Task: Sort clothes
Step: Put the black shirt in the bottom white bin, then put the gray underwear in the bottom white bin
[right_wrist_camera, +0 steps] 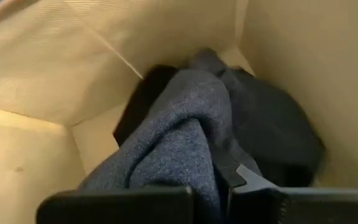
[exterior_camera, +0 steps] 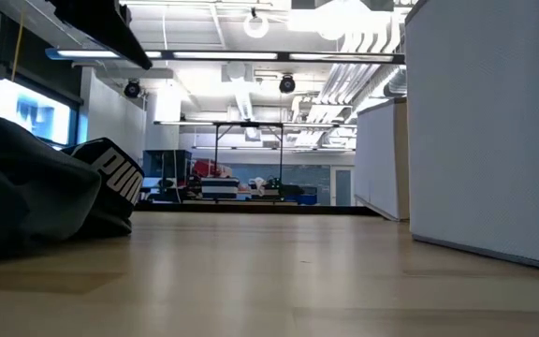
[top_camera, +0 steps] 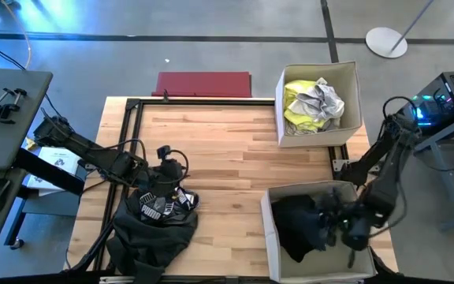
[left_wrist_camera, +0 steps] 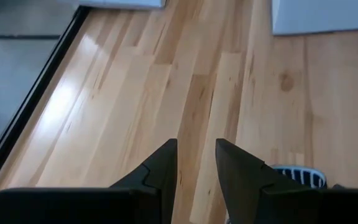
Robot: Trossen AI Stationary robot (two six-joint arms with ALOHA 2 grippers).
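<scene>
Wooden table, crumpled dark garment, apparently Puma-printed

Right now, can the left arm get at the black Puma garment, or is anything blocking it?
Probably yes. The left gripper sits right at the far edge of the black Puma garment at the table's near-left corner, its fingers slightly apart over bare wood, with nothing between them. The right gripper is off in the near box.

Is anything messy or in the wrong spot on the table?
Mostly tidy. One dark Puma garment lies crumpled at the table's front-left corner, spilling over the edge, still unsorted. Light clothes fill the far box; dark ones sit in the near box.
</scene>
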